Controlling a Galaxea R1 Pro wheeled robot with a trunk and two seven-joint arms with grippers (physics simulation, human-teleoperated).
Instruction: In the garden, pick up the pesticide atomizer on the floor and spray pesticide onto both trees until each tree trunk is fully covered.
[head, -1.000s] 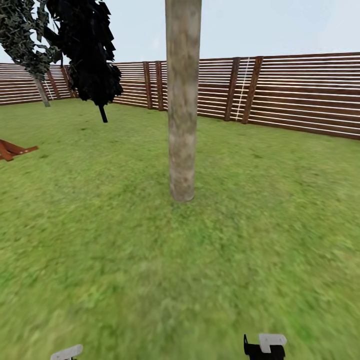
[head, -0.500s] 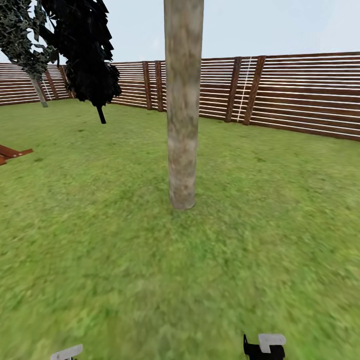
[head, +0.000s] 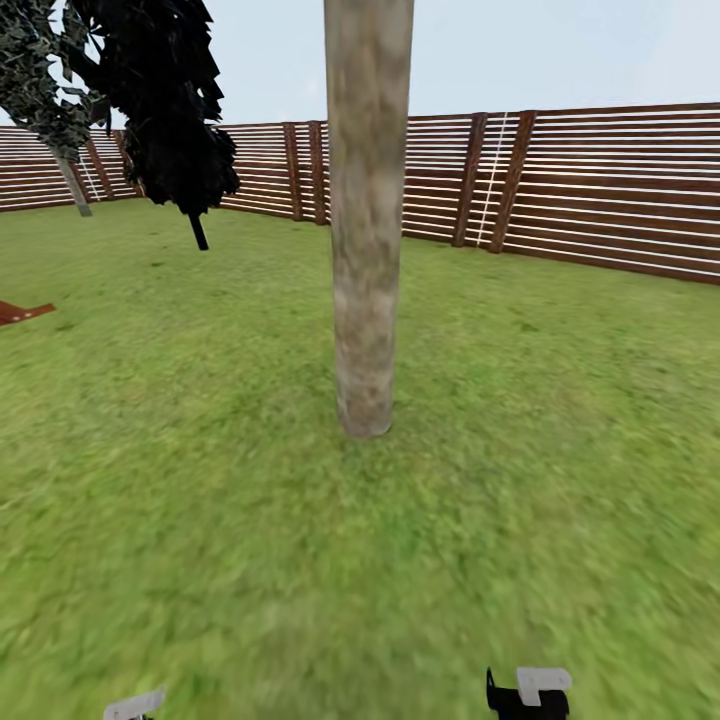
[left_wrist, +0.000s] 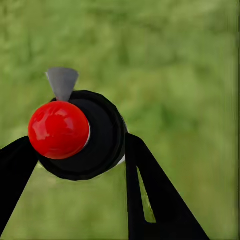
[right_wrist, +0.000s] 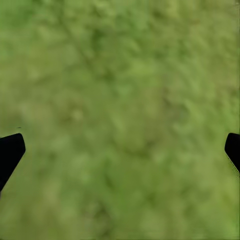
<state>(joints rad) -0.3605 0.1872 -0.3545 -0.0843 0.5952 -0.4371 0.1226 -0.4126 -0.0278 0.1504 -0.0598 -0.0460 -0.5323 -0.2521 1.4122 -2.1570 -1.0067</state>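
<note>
1. while the robot faced the tree trunk (head: 367, 220) across the lawn (head: 200, 520), the trunk stood dead ahead, upright, its long axis vertical, well apart from both arms.
2. the left gripper (left_wrist: 75, 150) was clamped on the atomizer (left_wrist: 82, 135), a black round body with a red knob and a grey nozzle tab, fingers pressing it from either side.
3. the right gripper (right_wrist: 120, 150) had its fingers spread wide, with nothing but grass between them.
4. the trunk lay about midway between the two arms, so neither was clearly nearer; as the left one carried the sprayer, the coming move likely turned on raising it and aiming the nozzle forward at the trunk.
5. the head view gave the trunk, the fence (head: 600, 190) and a black-leaved tree (head: 165, 100), but only slivers of the arms at its lower edge; the left wrist view alone made the grip plain.
6. no white spray showed on the bark, so spraying here seemed not yet begun.
</note>
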